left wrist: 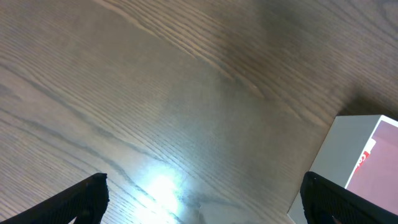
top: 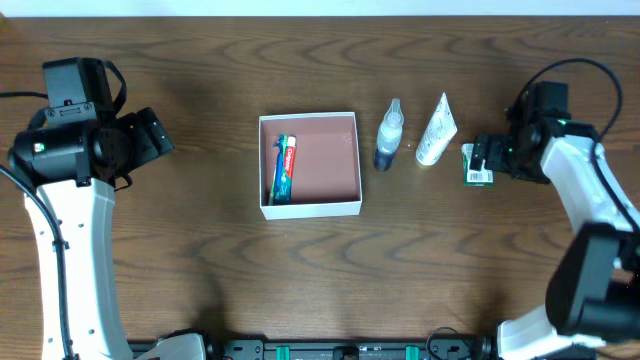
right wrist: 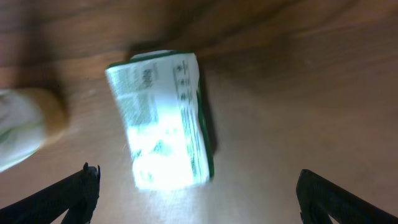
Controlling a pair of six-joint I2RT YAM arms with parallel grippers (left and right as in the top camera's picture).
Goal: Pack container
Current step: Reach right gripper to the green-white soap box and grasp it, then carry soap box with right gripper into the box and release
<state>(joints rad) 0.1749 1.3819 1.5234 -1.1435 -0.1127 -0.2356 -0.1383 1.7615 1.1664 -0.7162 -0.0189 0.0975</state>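
The container (top: 340, 206), a shallow square white-walled box with a pinkish-brown inside, sits mid-table and holds a toothpaste tube (top: 284, 168) along its left wall. Its corner shows in the left wrist view (left wrist: 354, 149). To its right lie a small clear bottle (top: 388, 135), a white tube (top: 437, 130) and a green-and-white packet (top: 478, 166). My right gripper (top: 486, 153) hovers open over the packet (right wrist: 163, 118), which lies between and ahead of its fingers (right wrist: 198, 198). My left gripper (top: 160, 135) is open and empty, left of the container, above bare table (left wrist: 202, 202).
The end of the white tube shows at the left edge of the right wrist view (right wrist: 22, 124). The table is dark wood. The arm bases stand at the near left and near right.
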